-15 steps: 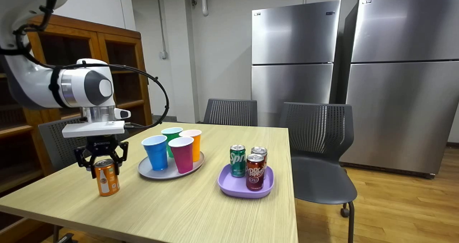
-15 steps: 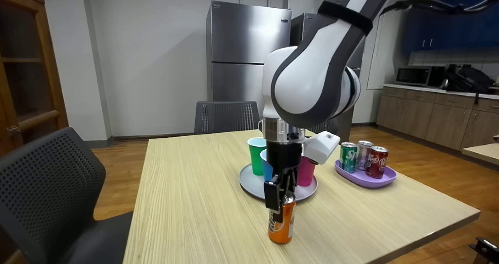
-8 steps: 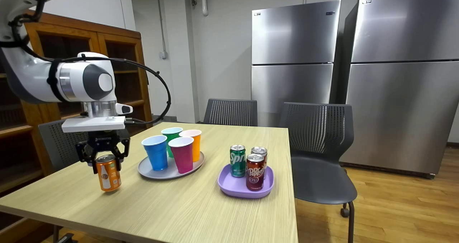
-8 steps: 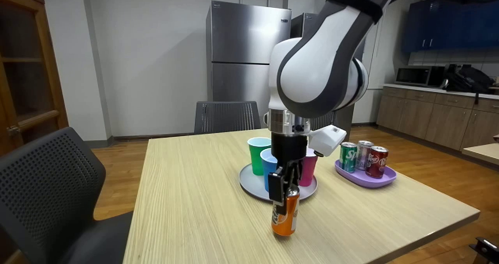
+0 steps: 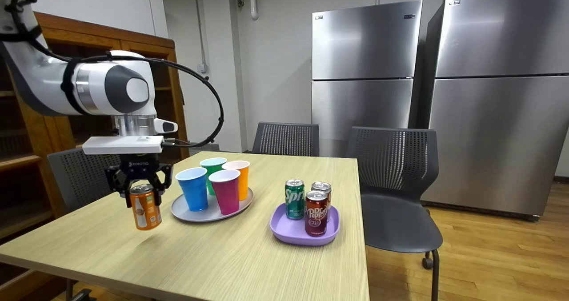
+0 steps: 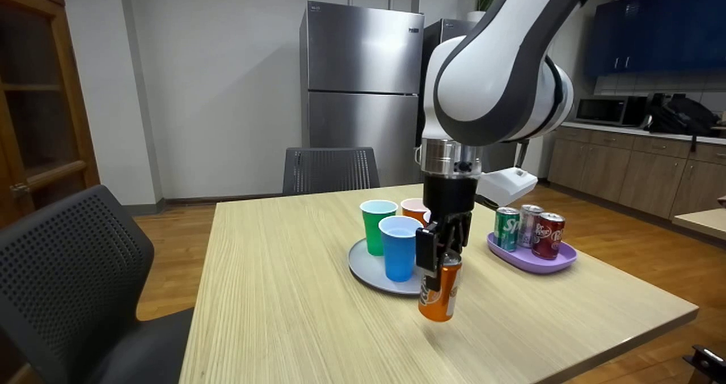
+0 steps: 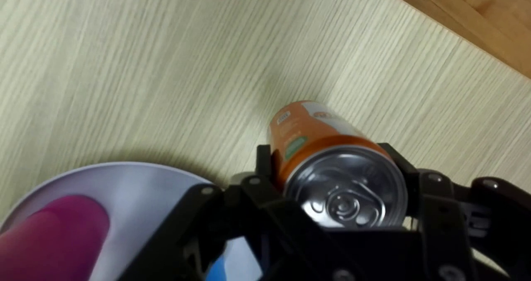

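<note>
The orange can (image 5: 146, 212) hangs just above the table (image 5: 249, 256) near the gray plate (image 5: 179, 209), pinched in your gripper (image 5: 144, 199), which is parted only to the can's width, so move it smoothly and level, giving the blue cup (image 5: 194, 192) room.

Desk (image 5: 249, 261): pale wood-grain top, fine parallel streaks, straight edges. Resting directly on it, in both exterior views: gray round plate (image 5: 212, 214), flat; purple tray (image 5: 291, 230), rounded corners, near the plate but apart from it, wood grain showing between. Wrist view: soft shadow (image 7: 166, 154) on desk along plate's rim.
</note>
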Controlling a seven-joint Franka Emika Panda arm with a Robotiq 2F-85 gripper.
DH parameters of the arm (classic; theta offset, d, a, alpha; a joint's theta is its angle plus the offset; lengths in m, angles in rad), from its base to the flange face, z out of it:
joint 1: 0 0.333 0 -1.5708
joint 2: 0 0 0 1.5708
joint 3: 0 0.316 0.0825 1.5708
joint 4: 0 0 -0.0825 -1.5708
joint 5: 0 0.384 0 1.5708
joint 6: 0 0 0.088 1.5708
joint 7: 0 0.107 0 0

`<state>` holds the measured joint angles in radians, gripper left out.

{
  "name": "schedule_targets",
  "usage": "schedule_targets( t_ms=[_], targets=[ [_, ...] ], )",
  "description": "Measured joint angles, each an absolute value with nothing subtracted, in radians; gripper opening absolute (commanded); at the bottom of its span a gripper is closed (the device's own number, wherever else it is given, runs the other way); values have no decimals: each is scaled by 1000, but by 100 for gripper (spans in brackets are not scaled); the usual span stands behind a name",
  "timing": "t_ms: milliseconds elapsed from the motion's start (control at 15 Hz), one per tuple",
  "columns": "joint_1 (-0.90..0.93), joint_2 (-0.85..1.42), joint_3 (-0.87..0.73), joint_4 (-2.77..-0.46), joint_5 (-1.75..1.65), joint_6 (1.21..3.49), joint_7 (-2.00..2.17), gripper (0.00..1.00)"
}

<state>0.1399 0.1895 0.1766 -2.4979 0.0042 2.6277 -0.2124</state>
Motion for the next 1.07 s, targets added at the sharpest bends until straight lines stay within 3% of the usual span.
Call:
schedule_targets(
  t_ms=[1067],
  targets=[
    [22,105,-25,-2545,0,2626,-85,38]
  ],
)
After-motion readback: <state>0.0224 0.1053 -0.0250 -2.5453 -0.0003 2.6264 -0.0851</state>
